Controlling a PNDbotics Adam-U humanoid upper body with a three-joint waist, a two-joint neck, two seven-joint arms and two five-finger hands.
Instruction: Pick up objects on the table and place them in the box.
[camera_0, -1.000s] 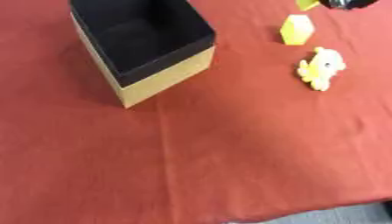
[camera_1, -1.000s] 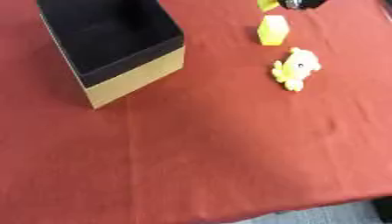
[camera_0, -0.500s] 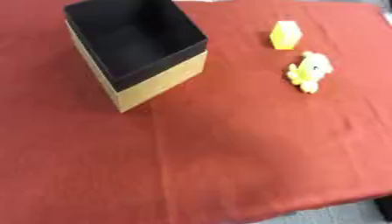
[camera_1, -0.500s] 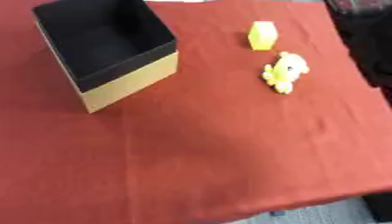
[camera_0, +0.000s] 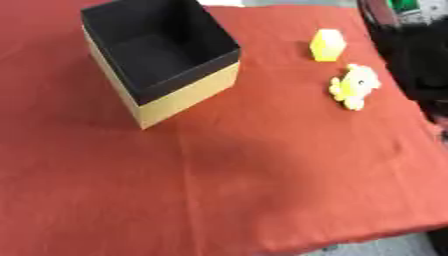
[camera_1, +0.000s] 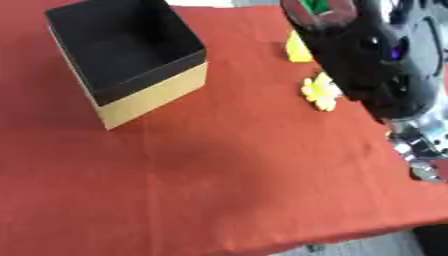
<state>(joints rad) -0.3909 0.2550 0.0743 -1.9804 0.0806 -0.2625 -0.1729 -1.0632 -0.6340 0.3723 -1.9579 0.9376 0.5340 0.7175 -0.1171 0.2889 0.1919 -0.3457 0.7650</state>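
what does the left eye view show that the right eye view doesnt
Only the left eye view shows the yellow block and the yellow plush toy whole and uncovered. Only the right eye view shows the right arm large in front, covering part of both; its hand can be made out. Both show the open box, black inside with tan sides, standing with nothing in it on the red cloth, and both yellow things lying apart to its right.

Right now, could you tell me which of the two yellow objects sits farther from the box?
The yellow plush toy; the yellow block lies nearer the box.
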